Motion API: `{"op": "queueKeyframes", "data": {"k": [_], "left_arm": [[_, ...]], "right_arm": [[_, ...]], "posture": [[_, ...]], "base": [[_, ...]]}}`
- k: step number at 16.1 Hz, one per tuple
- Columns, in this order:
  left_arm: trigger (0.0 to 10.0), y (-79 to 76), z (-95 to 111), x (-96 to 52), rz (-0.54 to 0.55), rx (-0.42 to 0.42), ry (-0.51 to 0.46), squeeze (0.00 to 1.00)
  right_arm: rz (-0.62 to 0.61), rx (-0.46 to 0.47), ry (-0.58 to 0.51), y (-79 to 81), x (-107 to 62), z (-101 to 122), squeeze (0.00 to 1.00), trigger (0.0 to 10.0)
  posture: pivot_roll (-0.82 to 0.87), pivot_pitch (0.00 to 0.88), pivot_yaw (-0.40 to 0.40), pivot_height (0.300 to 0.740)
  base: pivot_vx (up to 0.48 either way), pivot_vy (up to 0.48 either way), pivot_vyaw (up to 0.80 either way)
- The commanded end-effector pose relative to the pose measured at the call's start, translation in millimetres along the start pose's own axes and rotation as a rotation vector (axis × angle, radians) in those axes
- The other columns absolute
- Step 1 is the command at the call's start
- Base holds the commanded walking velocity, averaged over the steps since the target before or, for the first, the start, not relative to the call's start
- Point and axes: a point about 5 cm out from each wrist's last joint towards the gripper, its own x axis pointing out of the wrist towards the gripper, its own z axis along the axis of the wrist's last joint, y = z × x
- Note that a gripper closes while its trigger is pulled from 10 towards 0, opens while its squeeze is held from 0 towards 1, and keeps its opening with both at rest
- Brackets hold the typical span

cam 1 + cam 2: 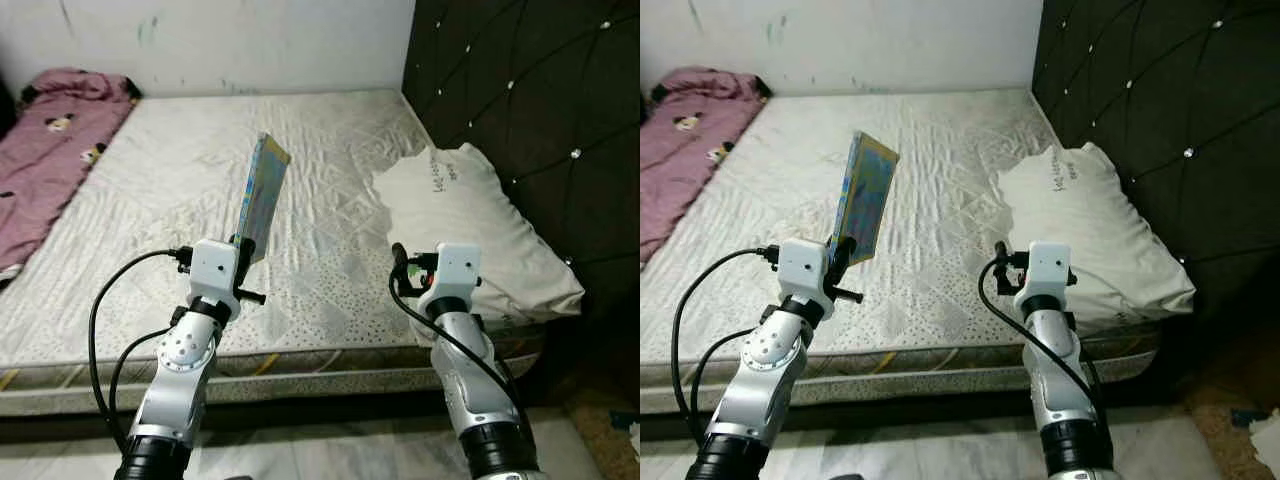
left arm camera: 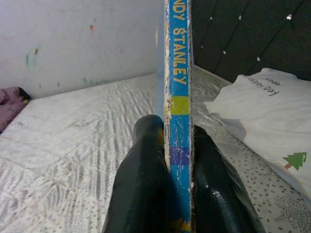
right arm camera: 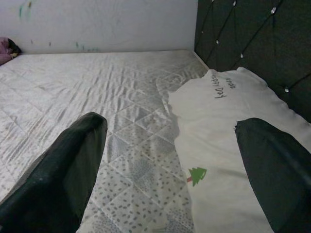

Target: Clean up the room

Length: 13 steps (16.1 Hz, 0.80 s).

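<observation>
Book (image 2: 177,97) spine title cut off at frame top; pink blanket (image 1: 50,150) cropped at left edge; pillow (image 1: 480,215) lettering only partly legible.

The left gripper (image 2: 179,160) had its two glossy black fingers (image 2: 146,184) closed on a thin blue book with a worn, scuffed spine (image 2: 179,73). The book stood upright, edge-on to the camera, with yellow lettering reading "STANLEY" along the spine. Beneath lay a white quilted mattress (image 2: 73,131). A white pillow printed with dark script and a small green tree (image 2: 272,111) rested near a dark tufted headboard (image 2: 243,34). A marked white wall (image 2: 73,39) stood behind. A pink cloth (image 2: 9,104) lay at the far edge.
</observation>
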Motion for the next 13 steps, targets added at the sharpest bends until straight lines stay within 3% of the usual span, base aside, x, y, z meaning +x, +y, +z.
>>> {"op": "queueKeyframes", "data": {"k": [1,13], "left_arm": [[10.0,7.9,13.0,2.3,0.019,0.009,-0.065,0.0],[10.0,8.1,12.2,2.2,0.011,0.016,-0.059,0.0]], "right_arm": [[0.017,0.0,-0.018,5.4,2.5,5.1,0.0,10.0],[0.015,0.006,-0.017,6.3,2.7,4.9,0.0,10.0]], "posture": [[0.01,0.0,0.03,0.74],[0.01,0.0,0.033,0.74]], "base": [[0.311,0.0,0.0],[0.302,0.0,0.0]]}}
